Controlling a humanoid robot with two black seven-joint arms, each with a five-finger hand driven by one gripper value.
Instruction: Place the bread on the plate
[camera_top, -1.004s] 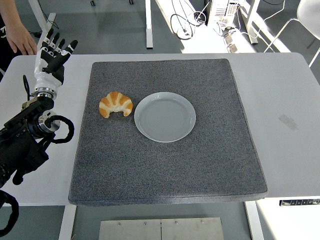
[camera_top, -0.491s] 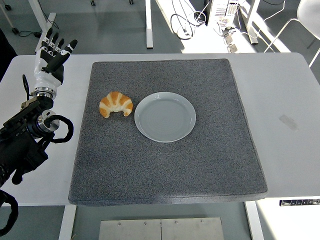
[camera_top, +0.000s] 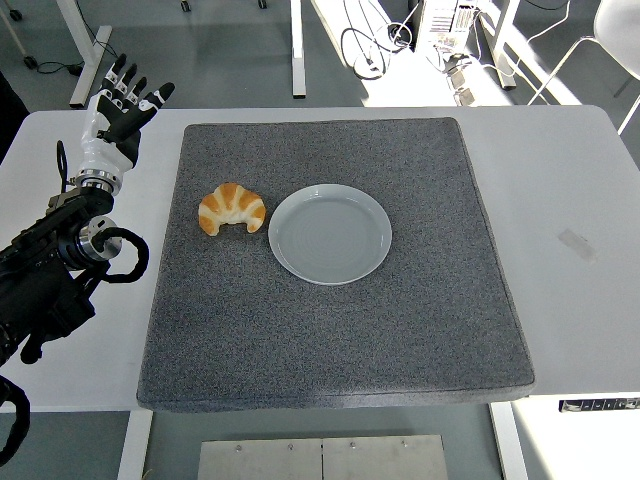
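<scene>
**Bread lies short of the plate, left hand raised apart from it**

The bread (camera_top: 232, 208), a croissant, sits on the grey mat (camera_top: 330, 330) to the right of and nearer than the left hand (camera_top: 115, 125), well apart from it. The hand's fingers are spread and hold nothing. Since half a second ago the hand has shifted slightly rightward, toward the mat; the croissant has not moved. The plate (camera_top: 330, 234), just beyond the bread from the hand, holds nothing.
</scene>
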